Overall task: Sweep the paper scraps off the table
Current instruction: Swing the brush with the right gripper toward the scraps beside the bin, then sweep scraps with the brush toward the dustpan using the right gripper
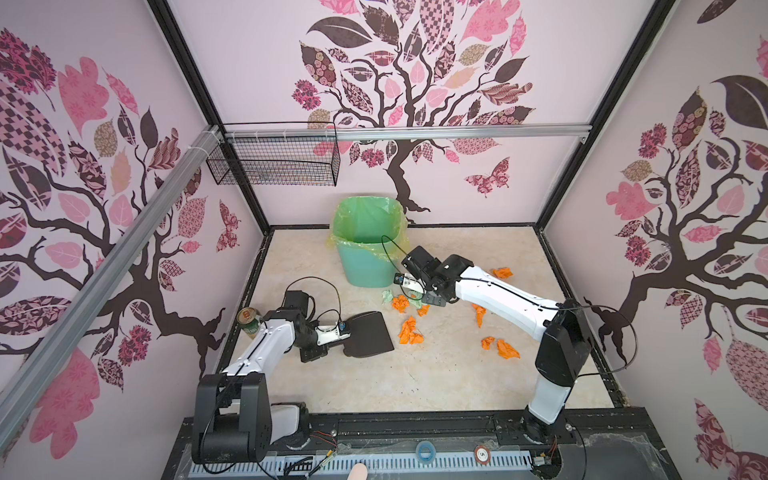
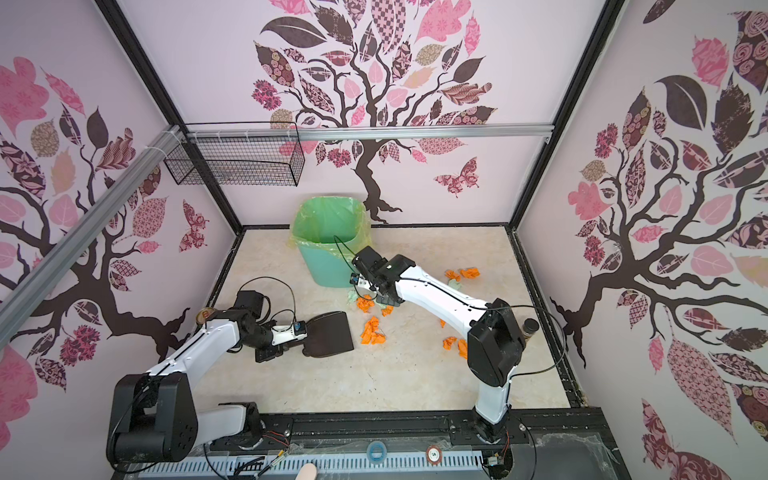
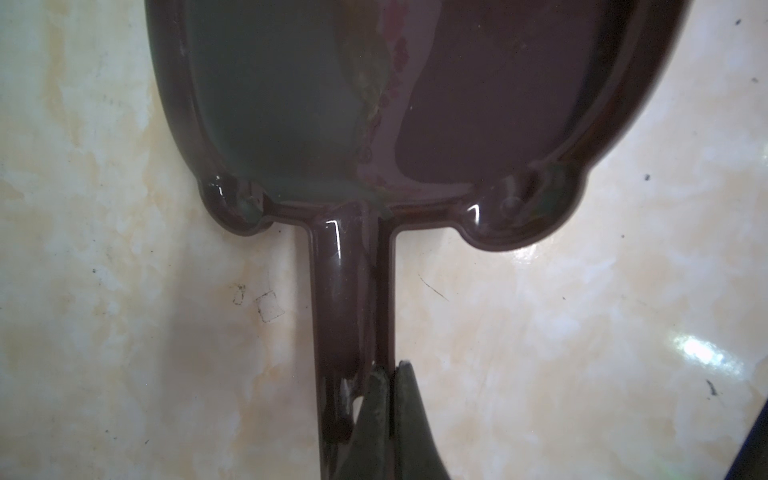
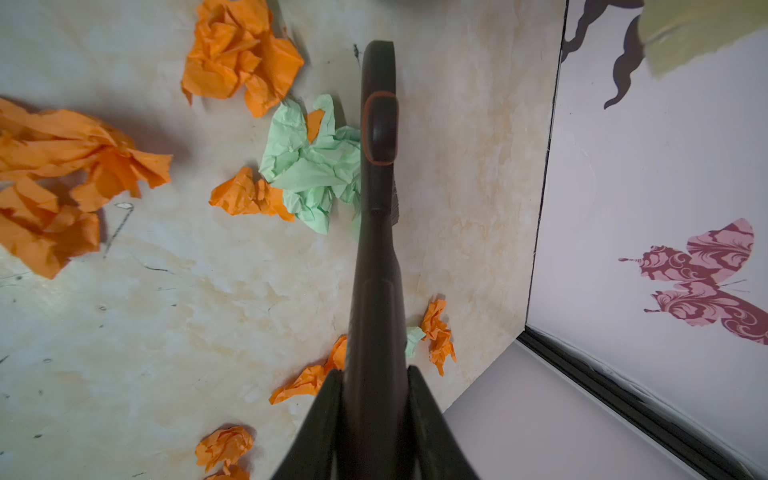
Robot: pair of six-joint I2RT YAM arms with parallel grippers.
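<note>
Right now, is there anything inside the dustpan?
No scraps: in both top views the dustpan tray looks bare; the paper scraps lie beside it on the table. The left end effector, shut on its handle, hides only that end.

You've got bright orange and pale mint-green crumpled paper scraps [image 1: 410, 331] on a flat beige table [image 1: 436, 374] with faint marble mottling. Your glossy plastic dustpan [image 3: 478, 104] reads dark brown, the slim brush handle [image 4: 376, 249] black with an orange ring, and the plastic bin [image 1: 359, 266] teal under a yellow-green liner [image 1: 368, 218].
</note>
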